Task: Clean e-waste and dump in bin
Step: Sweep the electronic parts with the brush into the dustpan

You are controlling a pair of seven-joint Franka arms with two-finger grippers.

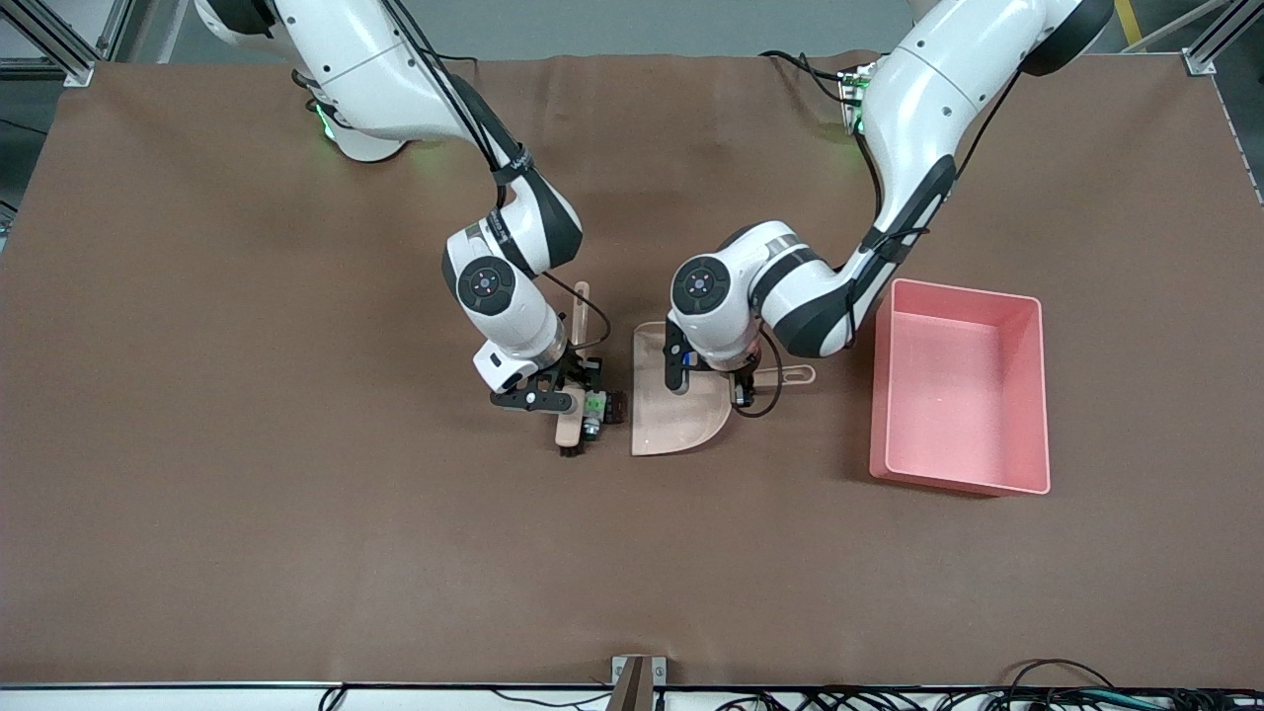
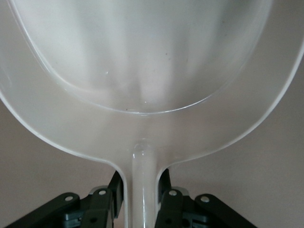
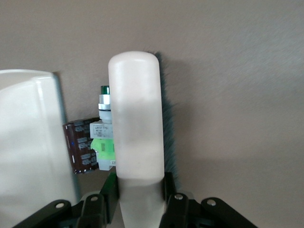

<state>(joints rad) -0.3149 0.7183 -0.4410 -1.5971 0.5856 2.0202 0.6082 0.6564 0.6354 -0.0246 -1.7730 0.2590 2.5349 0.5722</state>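
The e-waste lies on the brown mat between the brush and the dustpan's straight open edge: a white part with green marks (image 1: 592, 404) (image 3: 102, 129) against the brush, and a dark block (image 1: 616, 405) (image 3: 79, 147) beside the dustpan. My right gripper (image 1: 574, 381) (image 3: 140, 190) is shut on the beige brush (image 1: 569, 431) (image 3: 137, 118), whose dark bristles rest on the mat. My left gripper (image 1: 745, 381) (image 2: 142, 194) is shut on the handle of the beige dustpan (image 1: 676, 410) (image 2: 142, 57), which lies flat and holds nothing. The pink bin (image 1: 1027, 395) stands toward the left arm's end.
The dustpan's handle (image 1: 796, 374) points toward the bin, with a strip of bare mat between them. The dustpan's edge also shows in the right wrist view (image 3: 28, 142). Cables run along the table's front edge (image 1: 1037, 691).
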